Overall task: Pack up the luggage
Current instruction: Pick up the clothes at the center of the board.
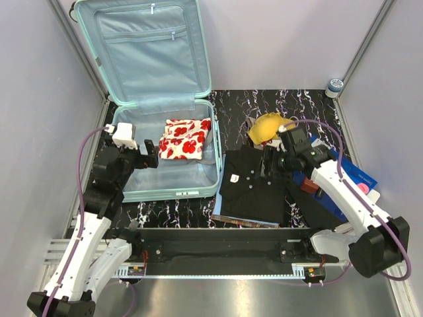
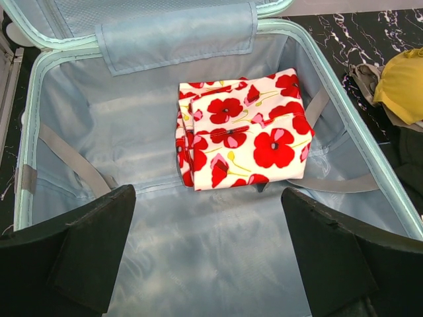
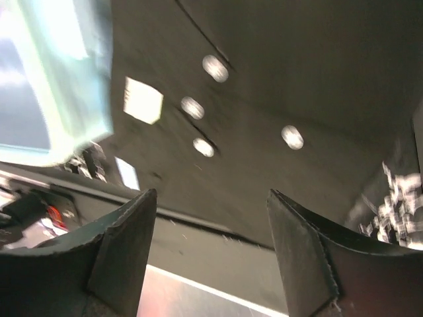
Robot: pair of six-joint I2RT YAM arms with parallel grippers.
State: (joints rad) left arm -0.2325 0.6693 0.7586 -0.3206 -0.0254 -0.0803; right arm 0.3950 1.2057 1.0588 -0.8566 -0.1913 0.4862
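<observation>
**Right arm over the folded black shirt, open suitcase just to its left**

The luggage [image 1: 168, 193] lies open at the table's far-left corner with its lid propped up against the back wall. A folded red-poppy cloth [image 1: 185, 139] already sits in the far right part of the base, and the rest of the lining is bare. The right gripper [image 1: 274, 165] hangs directly above the black buttoned shirt [image 1: 251, 191], jaws spread with nothing between them. The shirt lies flat on other folded clothes just beside the suitcase's right wall, folded roughly square, so I can give no clear long axis. The right arm is much the nearer one, and a carry would run leftward over that wall. The left gripper [image 1: 147, 153] hovers over the base's near-left part, spread wide and empty.
</observation>
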